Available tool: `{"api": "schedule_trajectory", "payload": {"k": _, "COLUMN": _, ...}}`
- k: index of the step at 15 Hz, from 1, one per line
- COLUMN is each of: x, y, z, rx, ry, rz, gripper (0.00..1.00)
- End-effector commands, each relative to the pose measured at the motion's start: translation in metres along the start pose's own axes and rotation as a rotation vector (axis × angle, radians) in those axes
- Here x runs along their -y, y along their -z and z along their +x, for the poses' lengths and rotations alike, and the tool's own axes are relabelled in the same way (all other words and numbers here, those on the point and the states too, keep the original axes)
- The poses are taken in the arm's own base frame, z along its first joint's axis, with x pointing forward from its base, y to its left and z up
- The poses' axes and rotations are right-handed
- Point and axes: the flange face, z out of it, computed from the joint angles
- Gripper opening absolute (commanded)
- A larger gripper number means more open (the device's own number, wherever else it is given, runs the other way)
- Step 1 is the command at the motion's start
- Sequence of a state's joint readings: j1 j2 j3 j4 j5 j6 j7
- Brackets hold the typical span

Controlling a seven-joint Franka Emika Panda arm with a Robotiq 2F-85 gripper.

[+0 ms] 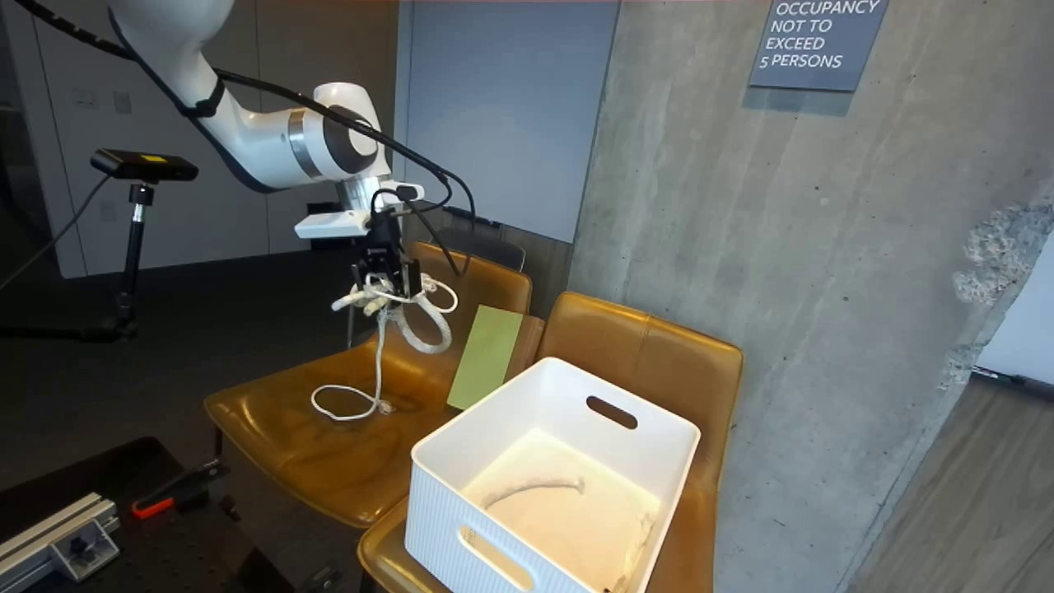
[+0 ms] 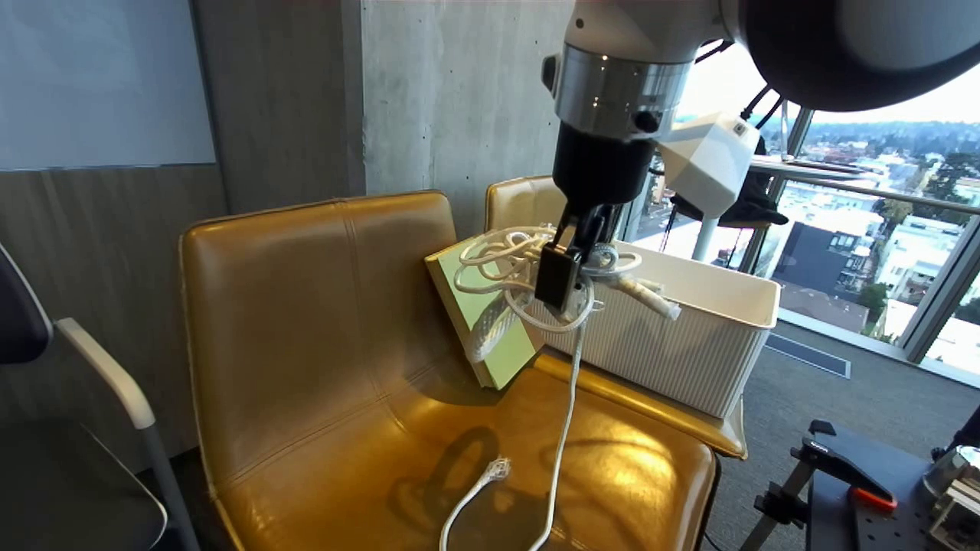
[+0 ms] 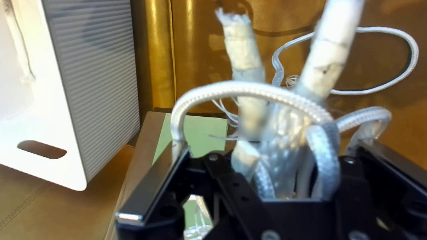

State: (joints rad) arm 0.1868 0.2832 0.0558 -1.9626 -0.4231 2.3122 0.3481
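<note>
The white tangled bundle of braided rope with thick frayed ends (image 1: pixel 384 310) appears in an exterior view above the seat of a tan leather chair (image 1: pixel 280 420), gripped by the closed black two-finger end effector (image 1: pixel 394 287), and a long thin white tail (image 1: pixel 380 358) hangs from it. I judge that the squeeze should be firm and every movement slow, because loose parts can swing. On the neighbouring tan leather chair (image 1: pixel 642 338) stands a white rectangular plastic bin with ribbed sides (image 1: pixel 494 435); inside lie a curved pale rope-like piece (image 1: pixel 535 484) and, along the wall, another pale strip (image 1: pixel 636 550). In an exterior view the bin's inside is mostly hidden, and the frayed tip of the tail (image 2: pixel 498 468) touches the seat, so more height would be prudent. In the wrist view a white cord loop (image 3: pixel 247 87) arches close to the black fingers (image 3: pixel 155 185); before releasing, it is wise to check that nothing hooks them. One pale piece in the bin shows too.
</note>
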Motion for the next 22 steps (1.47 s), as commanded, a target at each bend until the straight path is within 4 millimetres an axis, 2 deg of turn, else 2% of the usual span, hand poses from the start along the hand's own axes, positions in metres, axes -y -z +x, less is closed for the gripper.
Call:
{"api": "schedule_trajectory", "payload": {"k": 1, "x": 0.009, "y": 0.008, "z": 0.002, "rx": -0.049, "ry": -0.007, "rz": 0.025, "gripper": 0.0}}
{"api": "schedule_trajectory", "payload": {"k": 2, "x": 0.011, "y": 0.009, "z": 0.003, "rx": -0.058, "ry": -0.007, "rz": 0.027, "gripper": 0.25}}
{"api": "schedule_trajectory", "payload": {"k": 4, "x": 0.015, "y": 0.009, "z": 0.004, "rx": -0.064, "ry": -0.009, "rz": 0.035, "gripper": 0.33}}
{"api": "schedule_trajectory", "payload": {"k": 7, "x": 0.012, "y": 0.007, "z": 0.004, "rx": -0.058, "ry": -0.018, "rz": 0.041, "gripper": 0.54}}
{"api": "schedule_trajectory", "payload": {"k": 11, "x": -0.004, "y": 0.005, "z": 0.001, "rx": -0.051, "ry": -0.04, "rz": 0.05, "gripper": 0.84}}
{"api": "schedule_trajectory", "payload": {"k": 13, "x": -0.018, "y": 0.002, "z": -0.002, "rx": -0.047, "ry": -0.061, "rz": 0.049, "gripper": 0.97}}
{"api": "schedule_trajectory", "payload": {"k": 14, "x": -0.031, "y": -0.002, "z": -0.004, "rx": -0.043, "ry": -0.076, "rz": 0.045, "gripper": 1.0}}
{"api": "schedule_trajectory", "payload": {"k": 17, "x": -0.074, "y": -0.014, "z": -0.013, "rx": -0.036, "ry": -0.119, "rz": 0.025, "gripper": 1.0}}
{"api": "schedule_trajectory", "payload": {"k": 20, "x": -0.132, "y": -0.029, "z": -0.02, "rx": -0.036, "ry": -0.171, "rz": 0.001, "gripper": 1.0}}
{"api": "schedule_trajectory", "payload": {"k": 22, "x": -0.177, "y": -0.036, "z": -0.021, "rx": -0.037, "ry": -0.206, "rz": -0.014, "gripper": 1.0}}
